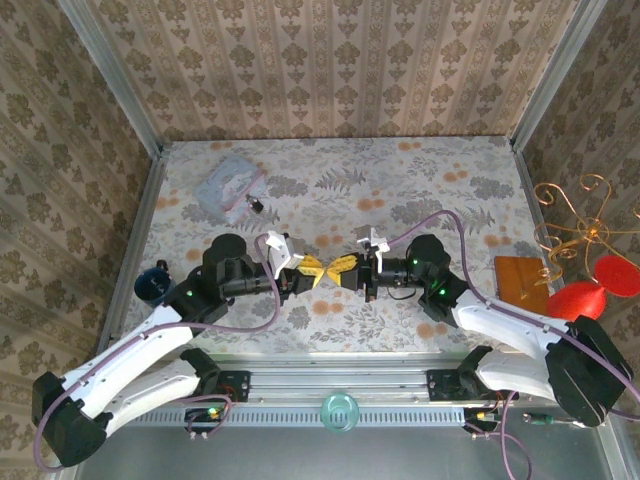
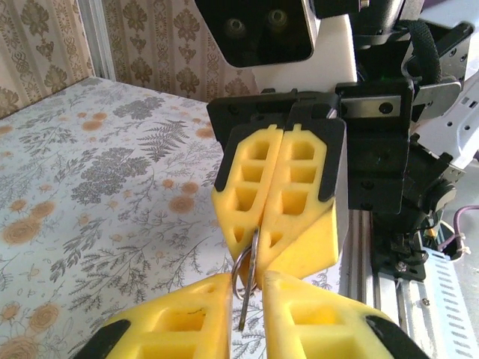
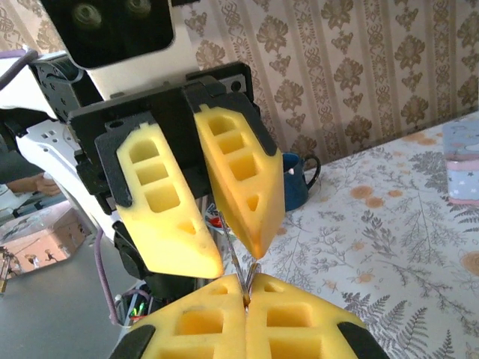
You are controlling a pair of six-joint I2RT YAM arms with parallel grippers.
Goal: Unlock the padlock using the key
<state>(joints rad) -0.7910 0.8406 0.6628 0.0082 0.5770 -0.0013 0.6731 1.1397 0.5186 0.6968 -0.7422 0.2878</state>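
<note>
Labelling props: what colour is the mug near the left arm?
The mug is dark blue; right wrist view shows it best.

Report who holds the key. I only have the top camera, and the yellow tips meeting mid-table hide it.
Observer: The right jaws are shut on the key, and its thin blade sticks out past their tips.
Operator: Now describe the left jaws.
Observer: Open, with the blade in the gap between them. Whether it touches either side I cannot tell.
</note>
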